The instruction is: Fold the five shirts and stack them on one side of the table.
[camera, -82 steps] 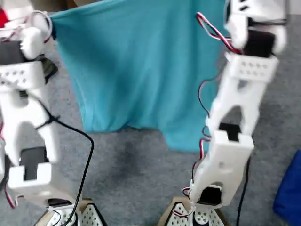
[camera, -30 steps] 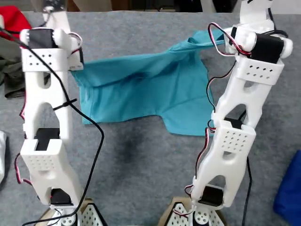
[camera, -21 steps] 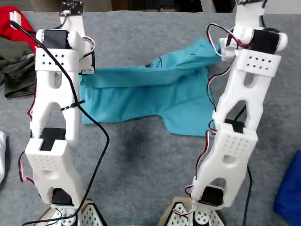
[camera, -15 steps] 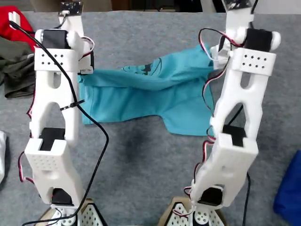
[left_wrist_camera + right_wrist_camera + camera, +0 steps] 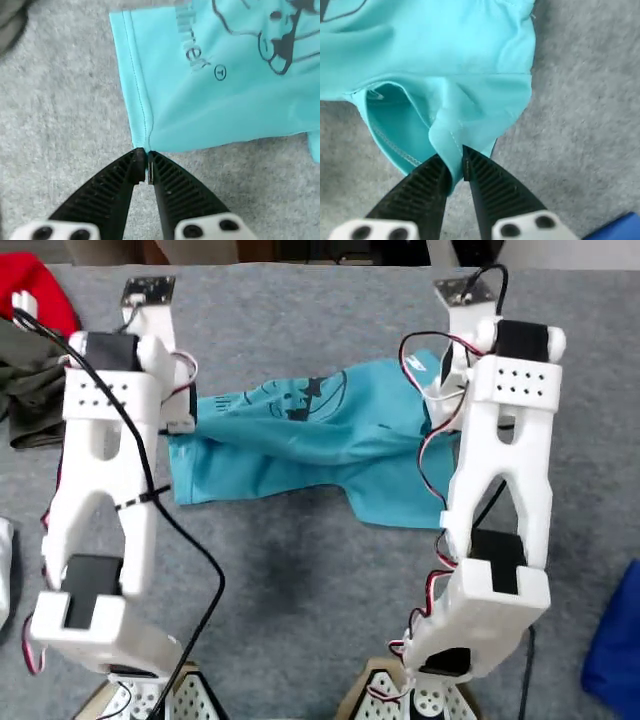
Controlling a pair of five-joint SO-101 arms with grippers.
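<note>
Left wrist view is showing my left gripper (image 5: 146, 162) pinching all but closed on the very corner of the teal shirt (image 5: 215, 100), where the stitched hem is running down into the ribbed fingertips. My right gripper (image 5: 454, 160) is clamping just as tightly on a bunched pleat at the shirt's other end, with the cloth tucked between the jaws beside an open hemmed edge.

Seen from the high view, the shirt is lying across the upper middle of the frame on the grey table (image 5: 300, 580). It is doubled over itself with the print facing up, and a loose flap is trailing toward the lower right.

I am judging this to be the middle of a lengthwise fold. To do it well, I should be carrying both ends at the same height and pace. Keeping the cloth lightly taut between them should help the crease land straight.

My left hold is taking in only the tip of the corner, so a sharp tug is likely to slip it. The trailing flap is going to need tucking in.

A red garment (image 5: 35, 285) and a dark garment (image 5: 30, 390) are waiting at the upper left, and a blue garment (image 5: 615, 640) at the lower right edge. I should be steering clear of all three.
</note>
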